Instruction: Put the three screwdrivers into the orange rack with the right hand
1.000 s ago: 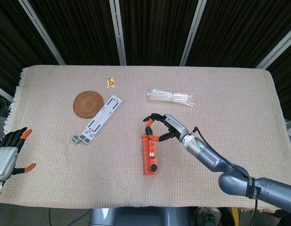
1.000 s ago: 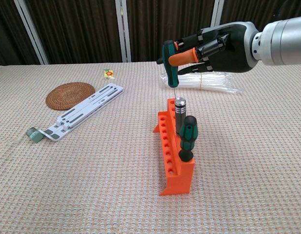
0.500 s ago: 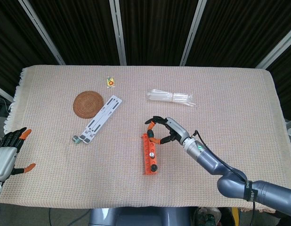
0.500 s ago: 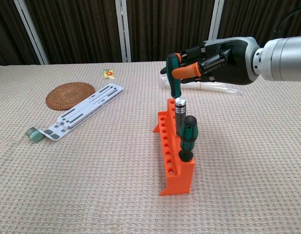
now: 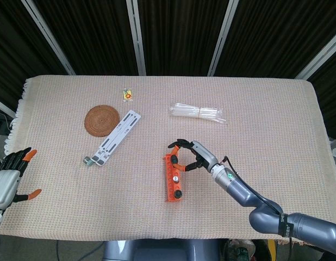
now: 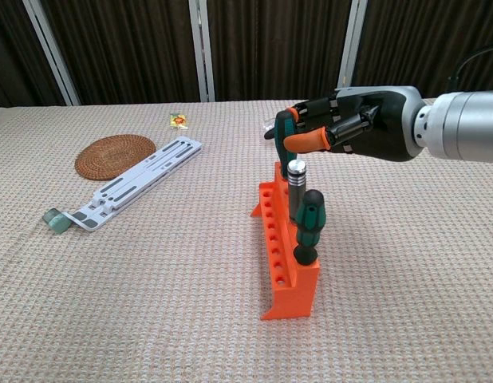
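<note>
Mid-table, right hand [image 6: 354, 132] gripping screwdriver [image 6: 288, 136], over orange rack [image 6: 280, 255]

Our right arm reaches in from near right; right hand [image 6: 354, 132] at table middle, fingers curled around small tool handle. Our left hand [image 5: 9, 176] at near left edge, fingers spread, holding nothing.

Around my right hand [image 6: 354, 128] it's tight — the silver-handled screwdriver [image 6: 295, 185] and the green-and-black-handled one [image 6: 307, 227] stand upright in the orange plastic rack [image 6: 283, 267], just below it. The clear plastic bundle [image 5: 198, 112] lies behind. The rack's near holes stand open — bare cloth on both sides.
</note>
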`<move>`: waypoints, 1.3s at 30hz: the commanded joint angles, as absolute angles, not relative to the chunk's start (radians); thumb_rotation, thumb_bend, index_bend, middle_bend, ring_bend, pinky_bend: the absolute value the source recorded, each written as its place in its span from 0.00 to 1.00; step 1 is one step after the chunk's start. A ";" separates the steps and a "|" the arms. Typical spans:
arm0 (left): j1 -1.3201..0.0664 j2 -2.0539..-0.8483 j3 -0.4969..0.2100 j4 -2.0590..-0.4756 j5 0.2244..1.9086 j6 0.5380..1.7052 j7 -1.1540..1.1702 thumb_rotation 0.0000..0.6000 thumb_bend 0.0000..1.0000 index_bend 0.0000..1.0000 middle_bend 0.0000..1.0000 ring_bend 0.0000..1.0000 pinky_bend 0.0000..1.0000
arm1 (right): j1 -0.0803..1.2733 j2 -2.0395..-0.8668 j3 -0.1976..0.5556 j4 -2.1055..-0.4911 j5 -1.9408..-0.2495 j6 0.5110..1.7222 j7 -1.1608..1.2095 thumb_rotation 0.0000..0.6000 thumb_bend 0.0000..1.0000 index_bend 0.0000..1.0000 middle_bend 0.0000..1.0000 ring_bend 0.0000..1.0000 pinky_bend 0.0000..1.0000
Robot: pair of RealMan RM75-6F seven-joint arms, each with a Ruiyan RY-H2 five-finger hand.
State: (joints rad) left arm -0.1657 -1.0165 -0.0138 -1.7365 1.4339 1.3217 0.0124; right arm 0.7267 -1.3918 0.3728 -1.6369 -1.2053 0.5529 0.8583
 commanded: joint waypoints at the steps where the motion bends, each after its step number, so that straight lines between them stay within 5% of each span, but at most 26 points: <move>1: -0.165 -1.016 -0.013 -1.736 1.435 1.322 0.011 1.00 0.15 0.01 0.00 0.00 0.00 | 0.725 -1.397 0.367 -1.633 -1.210 0.559 0.859 1.00 0.23 0.63 0.22 0.00 0.00; 30: -0.165 -1.027 -0.012 -1.718 1.433 1.318 -0.002 1.00 0.15 0.01 0.00 0.00 0.00 | 0.742 -1.401 0.347 -1.631 -1.202 0.562 0.839 1.00 0.18 0.43 0.20 0.00 0.00; 39: -0.163 -1.030 -0.017 -1.713 1.432 1.326 -0.008 1.00 0.15 0.00 0.00 0.00 0.00 | 0.738 -1.364 0.357 -1.655 -1.220 0.587 0.818 1.00 0.18 0.28 0.14 0.00 0.00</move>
State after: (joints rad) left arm -0.1636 -1.0293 -0.0168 -1.7130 1.4320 1.3259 -0.0073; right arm 0.7397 -1.3688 0.3551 -1.6504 -1.2160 0.5832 0.8204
